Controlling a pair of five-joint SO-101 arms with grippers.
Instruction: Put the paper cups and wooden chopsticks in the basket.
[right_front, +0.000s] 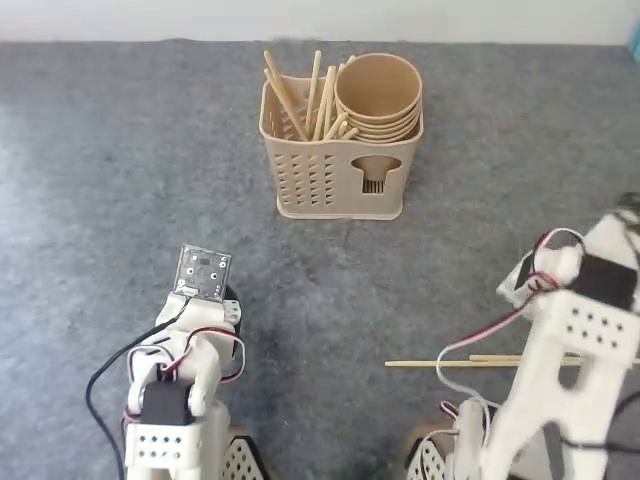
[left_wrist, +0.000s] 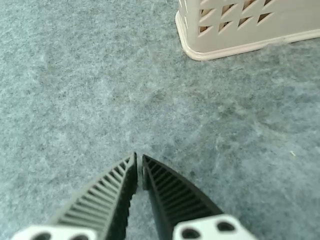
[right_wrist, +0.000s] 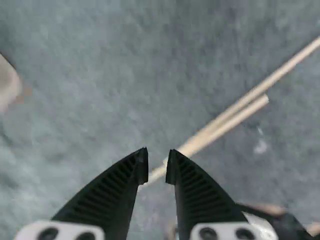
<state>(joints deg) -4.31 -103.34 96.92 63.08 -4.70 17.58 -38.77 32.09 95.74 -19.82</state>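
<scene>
Wooden chopsticks (right_wrist: 237, 109) — two pale sticks — lie on grey carpet (right_front: 120, 200), well apart from the beige slotted basket (right_front: 330, 185). Right gripper (right_wrist: 157, 164), slightly parted, hangs over their ends; pinching there may catch one only. Left gripper (left_wrist: 139, 165): clenched, empty.

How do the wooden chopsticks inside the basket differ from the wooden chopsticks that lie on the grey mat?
The bundle of pale wooden chopsticks in the beige slotted plastic basket stands tilted, leaning different ways; the pair of pale wooden chopsticks on the grey mat lies flat, side by side. The bundle holds several sticks; the pair only two. Both are thin, light wood.
</scene>
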